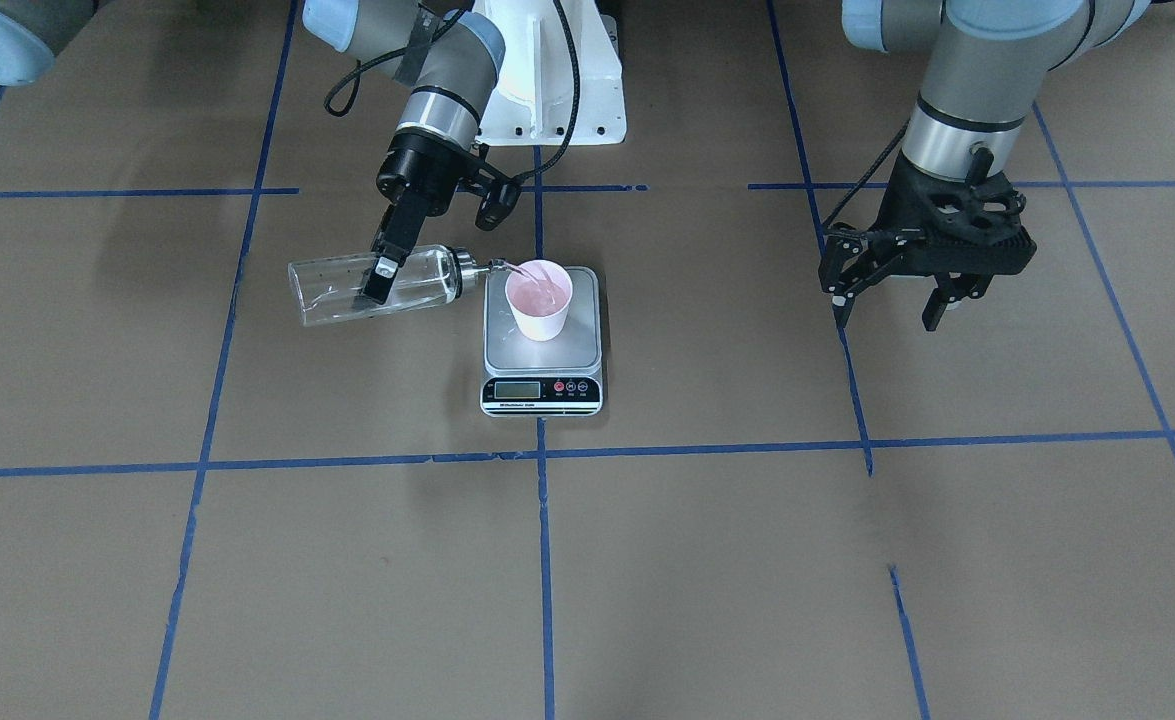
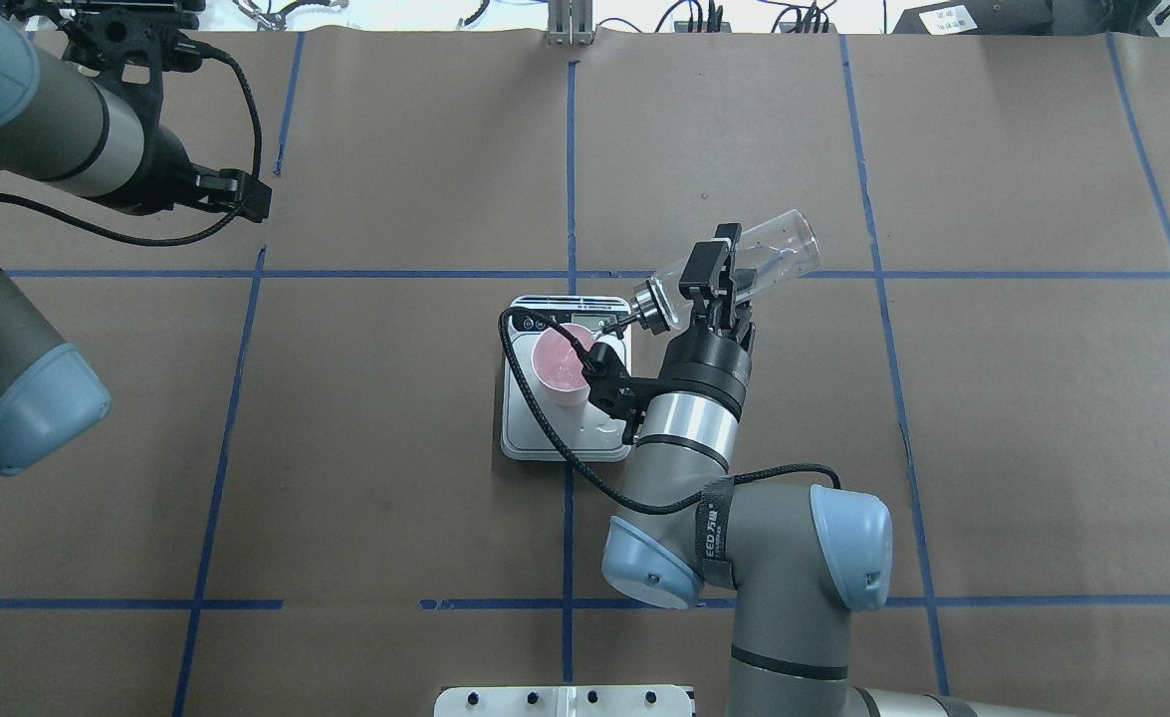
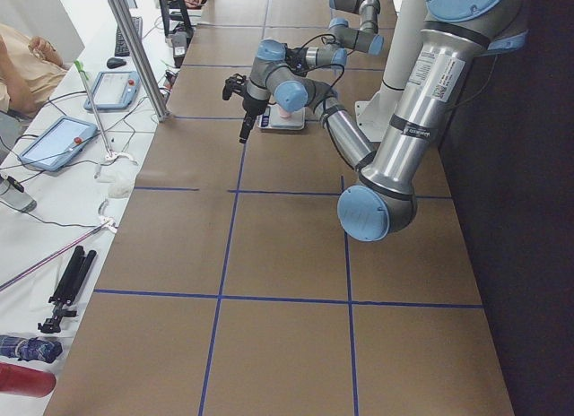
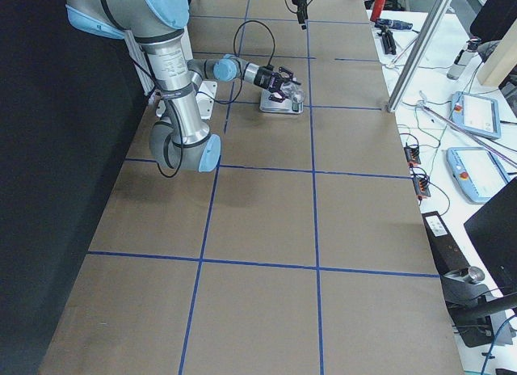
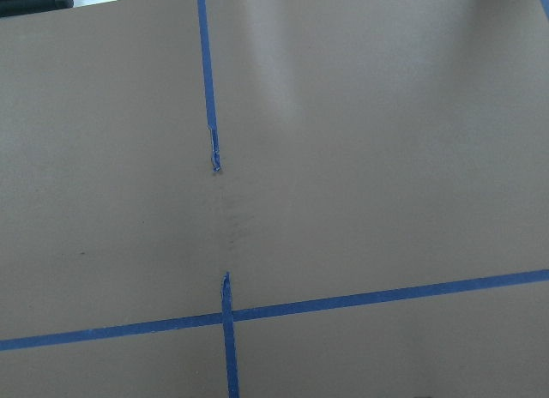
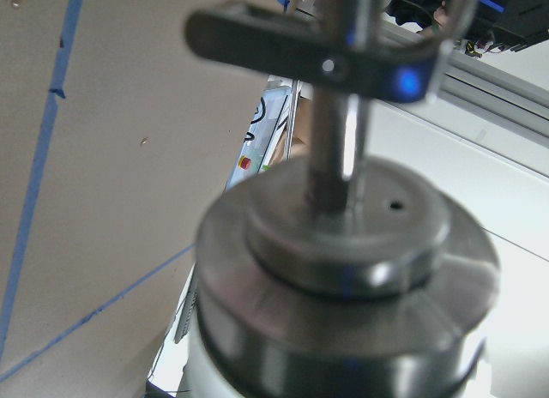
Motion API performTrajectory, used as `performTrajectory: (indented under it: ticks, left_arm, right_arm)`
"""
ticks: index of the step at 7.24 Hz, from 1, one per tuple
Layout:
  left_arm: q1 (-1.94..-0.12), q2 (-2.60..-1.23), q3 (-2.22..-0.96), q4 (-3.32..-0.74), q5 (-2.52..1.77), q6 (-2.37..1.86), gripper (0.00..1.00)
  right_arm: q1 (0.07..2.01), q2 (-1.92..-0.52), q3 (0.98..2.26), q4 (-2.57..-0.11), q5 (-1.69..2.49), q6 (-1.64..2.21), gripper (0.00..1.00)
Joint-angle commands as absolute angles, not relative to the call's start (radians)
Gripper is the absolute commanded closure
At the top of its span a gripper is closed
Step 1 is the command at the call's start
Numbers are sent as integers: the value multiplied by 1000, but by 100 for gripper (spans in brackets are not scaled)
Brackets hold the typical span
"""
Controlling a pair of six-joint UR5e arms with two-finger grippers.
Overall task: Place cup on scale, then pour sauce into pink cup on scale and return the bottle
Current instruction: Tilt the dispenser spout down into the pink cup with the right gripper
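The pink cup [image 1: 539, 300] stands upright on the silver platform of the scale [image 1: 543, 350] at mid-table. My right gripper [image 1: 384, 275] is shut on the clear glass bottle [image 1: 347, 290] and holds it tipped almost level, above the table beside the scale. The bottle's metal spout [image 1: 498, 266] reaches over the cup's rim, and a thin stream of clear sauce runs into the cup. The overhead view shows the same bottle [image 2: 769, 249], cup [image 2: 557, 363] and scale [image 2: 535, 433]. The right wrist view shows the bottle's collar [image 6: 343, 252] close up and blurred. My left gripper [image 1: 887, 305] hangs open and empty, away from the scale.
The table is brown paper with a grid of blue tape [image 1: 543, 455]. The white robot base [image 1: 557, 80] stands behind the scale. Tablets and tools lie on the side benches [image 3: 63, 138]. The left wrist view shows paper, tape and a bit of a bench.
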State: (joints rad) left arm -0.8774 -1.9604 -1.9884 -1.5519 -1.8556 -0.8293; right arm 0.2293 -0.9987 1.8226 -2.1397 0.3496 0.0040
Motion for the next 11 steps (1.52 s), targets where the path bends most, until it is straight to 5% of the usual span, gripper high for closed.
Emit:
performTrajectory:
  ticks: [1, 11]
  left_arm:
    - [-877, -1960, -1990, -1551, -1855, -830, 12]
    - [-874, -1960, -1982, -1551, -1855, -831, 12]
  right_arm:
    - [233, -1000, 1824, -2140, 327, -84, 100]
    - [241, -1002, 1830, -2131, 314, -141, 100]
